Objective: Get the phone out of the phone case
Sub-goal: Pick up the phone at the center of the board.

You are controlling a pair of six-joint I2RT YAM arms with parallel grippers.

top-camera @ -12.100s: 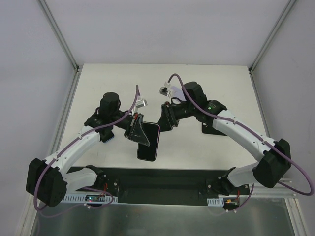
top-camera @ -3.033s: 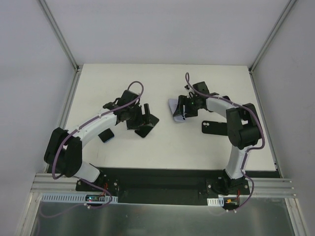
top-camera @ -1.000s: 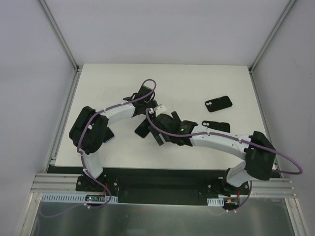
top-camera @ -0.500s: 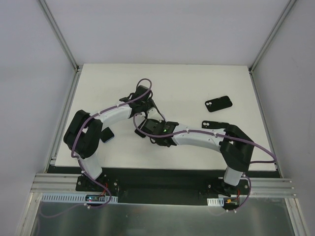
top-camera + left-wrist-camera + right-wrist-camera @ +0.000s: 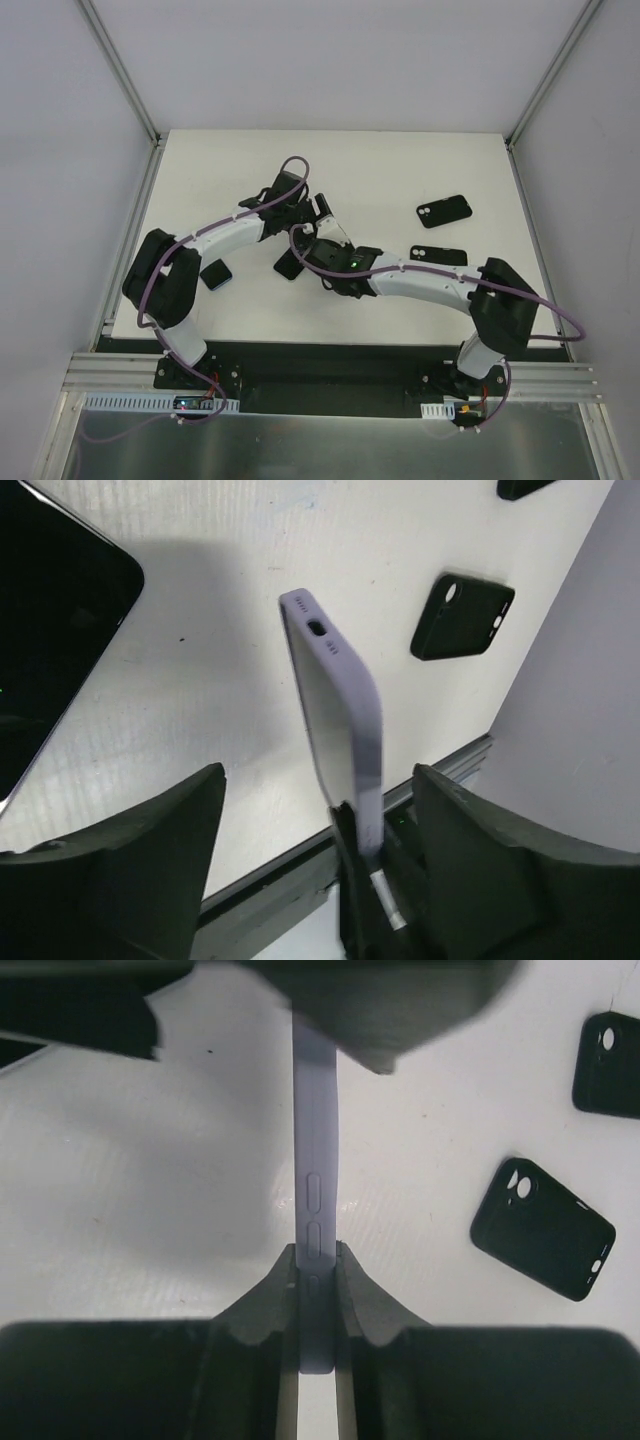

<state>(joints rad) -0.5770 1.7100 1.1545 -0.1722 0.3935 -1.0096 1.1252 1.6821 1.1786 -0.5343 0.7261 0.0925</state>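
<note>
Your right hand (image 5: 318, 1257) clamped tight on lilac phone case (image 5: 317, 1160), case upright on edge above counter (image 5: 150, 1180). Your left hand (image 5: 315, 780) spread wide, case inside gap, not touching. Phone (image 5: 45, 630) flat on counter at 10 o'clock, out of case.

- This is a robotics lab test cell, not a home or a shop.
- A bare white counter (image 5: 400, 160) is boxed in by plain white walls (image 5: 330, 60) set on aluminium struts (image 5: 118, 68).
- The left arm (image 5: 225, 232) and right arm (image 5: 430, 285), white with black joints, stand on a black mounting plate (image 5: 330, 365) fixed to a metal rail (image 5: 110, 375).
- Purple cables (image 5: 293, 165) run exposed along the arms, and a green status light (image 5: 352, 263) glows on one.
</note>
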